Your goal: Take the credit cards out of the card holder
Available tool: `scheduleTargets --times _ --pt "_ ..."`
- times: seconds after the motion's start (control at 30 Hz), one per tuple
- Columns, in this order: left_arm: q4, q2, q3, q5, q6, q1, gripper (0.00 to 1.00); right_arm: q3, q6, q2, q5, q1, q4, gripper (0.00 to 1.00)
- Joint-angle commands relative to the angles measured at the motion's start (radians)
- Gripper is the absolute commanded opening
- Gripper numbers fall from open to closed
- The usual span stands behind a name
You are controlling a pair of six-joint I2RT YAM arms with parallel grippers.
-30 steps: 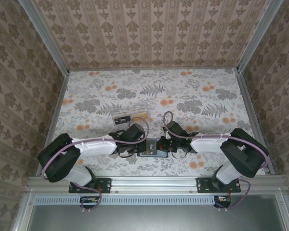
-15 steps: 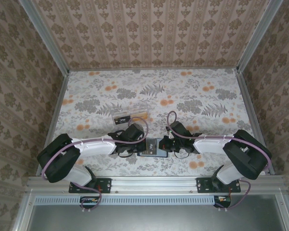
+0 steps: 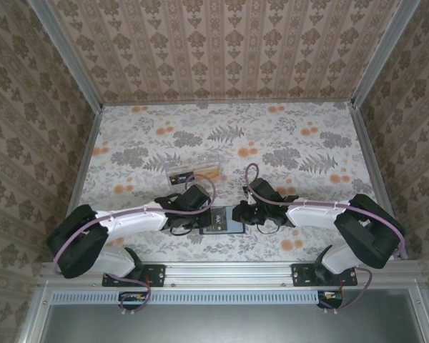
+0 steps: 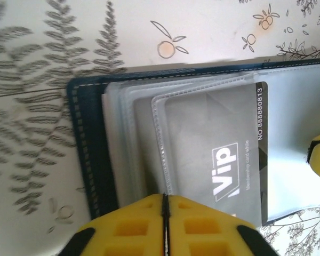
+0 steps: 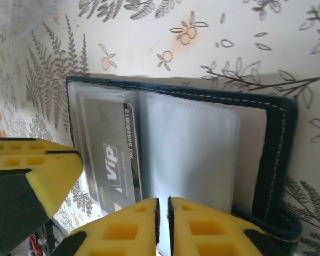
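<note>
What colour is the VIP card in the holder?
VIP card: grey, white lettering; best in left wrist view.

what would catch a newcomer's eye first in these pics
The card holder lies open near the front edge of the table, squeezed between the two arms' grippers. In the left wrist view a grey VIP card stands out inside it, with the left gripper at the holder's edge, its yellow pads almost touching. The right gripper sits at the opposite side, closed the same way.

card holder (image 4: 89, 160) open on floral table (image 4: 37, 64) | grey VIP card (image 4: 218, 154) under clear sleeve (image 4: 202, 90) | left gripper (image 4: 166, 205) pads nearly touching
</note>
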Motion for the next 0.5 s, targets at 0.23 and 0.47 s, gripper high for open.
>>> scheduleTargets --times 0.23,0.47 --pt "-0.085 -0.126 -0.049 -0.028 0.041 0.058 0.23 0.098 -0.034 0.047 -0.009 0.049 -0.056 0.20" --pt "-0.030 -0.095 -0.065 0.005 0.049 0.059 0.25 0.101 -0.039 0.095 0.007 0.049 -0.064 0.20"
